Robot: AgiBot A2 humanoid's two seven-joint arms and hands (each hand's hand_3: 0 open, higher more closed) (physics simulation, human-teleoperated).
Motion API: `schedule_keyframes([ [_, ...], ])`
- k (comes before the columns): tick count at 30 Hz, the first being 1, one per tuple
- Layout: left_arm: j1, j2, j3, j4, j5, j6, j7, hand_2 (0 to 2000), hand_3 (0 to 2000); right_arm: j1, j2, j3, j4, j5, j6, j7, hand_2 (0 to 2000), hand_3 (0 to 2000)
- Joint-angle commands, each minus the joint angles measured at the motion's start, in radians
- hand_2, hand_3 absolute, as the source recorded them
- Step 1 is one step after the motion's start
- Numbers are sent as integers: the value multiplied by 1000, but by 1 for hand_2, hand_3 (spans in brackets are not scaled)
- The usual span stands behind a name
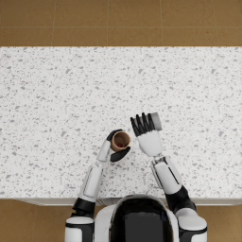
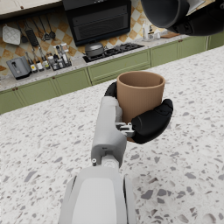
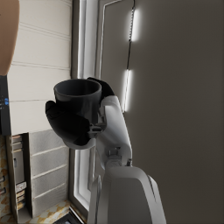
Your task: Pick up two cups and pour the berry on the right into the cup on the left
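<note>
Nearest the robot, the left hand [image 1: 116, 145] is seen wrapped around the brown cup [image 1: 121, 140], which is held upright above the speckled countertop [image 1: 56, 94], at about twelve o'clock from the robot's chest. In the left wrist view the dark fingers [image 2: 151, 122] are curled against the brown cup's [image 2: 140, 96] wall, and its open mouth faces up. A small dark red spot is visible inside the cup in the head view; it may be the berry [image 1: 120, 141], though the spot is too small for certainty.

Just beyond, at roughly two o'clock from the brown cup, the grey cup [image 1: 155, 121] is gripped by the right hand [image 1: 145, 130], tipped on its side with its mouth turned toward the left hand. The two cups are near one another but apart. In the right wrist view the grey cup [image 3: 78, 98] is clasped by the closed right hand [image 3: 72, 122], and nothing is seen in the part of its interior that shows. The same grey cup [image 2: 166, 12] appears in the left wrist view, above the brown one.

Farther off, green cabinets [image 2: 118, 65] and a stove [image 2: 111, 49] are visible in the left wrist view.
</note>
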Motion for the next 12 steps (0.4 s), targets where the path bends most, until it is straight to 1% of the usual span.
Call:
schedule_keyframes([
  [1, -1, 0, -2, -1, 0, 0, 0, 2000, 1280, 0, -1, -1, 0, 3, 0, 0, 2000, 1280],
  [12, -3, 1, -7, -3, 0, 0, 0, 2000, 1280, -1, -3, -3, -1, 11, 0, 0, 2000, 1280],
])
